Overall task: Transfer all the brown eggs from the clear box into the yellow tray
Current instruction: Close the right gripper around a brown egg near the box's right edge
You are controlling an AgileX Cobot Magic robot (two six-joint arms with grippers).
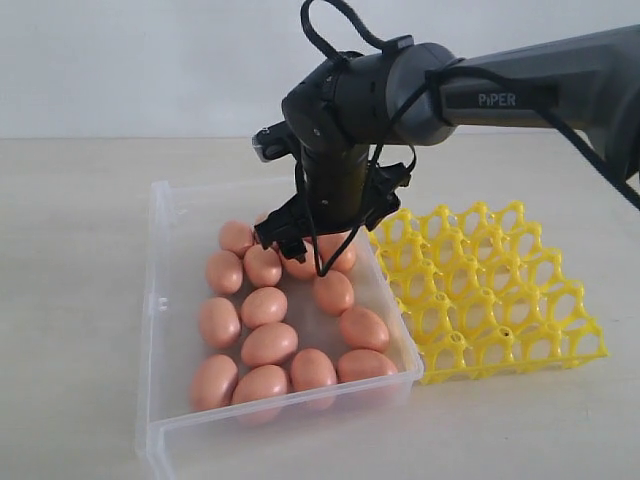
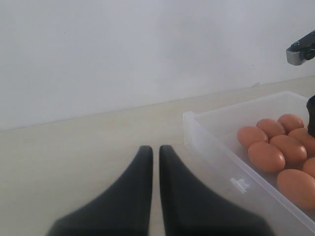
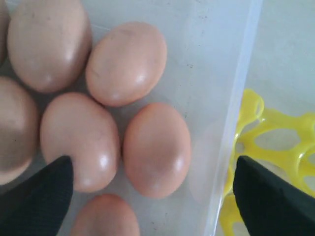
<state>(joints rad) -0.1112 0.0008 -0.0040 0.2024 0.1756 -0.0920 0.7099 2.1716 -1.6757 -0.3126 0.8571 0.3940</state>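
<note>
Several brown eggs (image 1: 265, 305) lie in the clear box (image 1: 160, 300) at the left. The yellow tray (image 1: 500, 290) sits against the box's right side, and its cups hold no eggs. My right gripper (image 1: 318, 240) hangs open over the far right part of the box. In the right wrist view it (image 3: 152, 162) straddles one egg (image 3: 156, 150) next to the box wall (image 3: 236, 123), apart from it. One finger is over a neighbouring egg, the other over the tray (image 3: 256, 118). My left gripper (image 2: 155, 147) is shut and empty, held well above the table beside the box (image 2: 221, 162).
Bare beige table surrounds the box and tray. A pale wall stands behind. The right arm's dark body and cable loop (image 1: 330, 30) rise above the box's far end.
</note>
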